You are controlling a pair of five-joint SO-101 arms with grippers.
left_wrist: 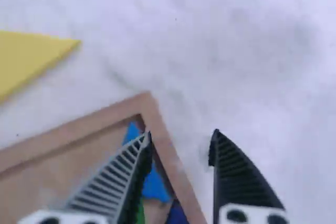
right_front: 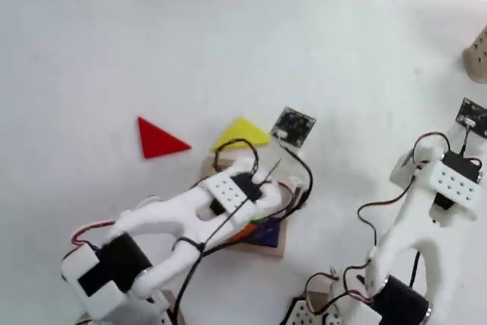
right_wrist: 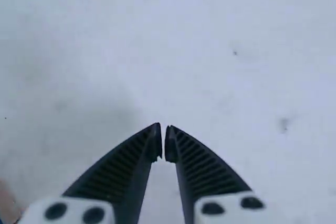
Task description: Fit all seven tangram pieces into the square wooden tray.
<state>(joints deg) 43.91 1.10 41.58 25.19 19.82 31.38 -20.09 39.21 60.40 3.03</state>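
Wooden tray (left_wrist: 79, 128): corner rim straddled by parted left claw (left_wrist: 181, 135).

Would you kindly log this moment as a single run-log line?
left gripper open, straddling tray corner | right gripper shut over table | red triangle, yellow triangle outside tray

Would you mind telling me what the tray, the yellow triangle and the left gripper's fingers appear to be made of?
Tray: likely unfinished wood, matte tan with a raised frame.
Yellow triangle: flat, evenly coloured, matte; painted wood or plastic, hard to tell.
Left gripper fingers: probably black plastic, with ribbed faces.
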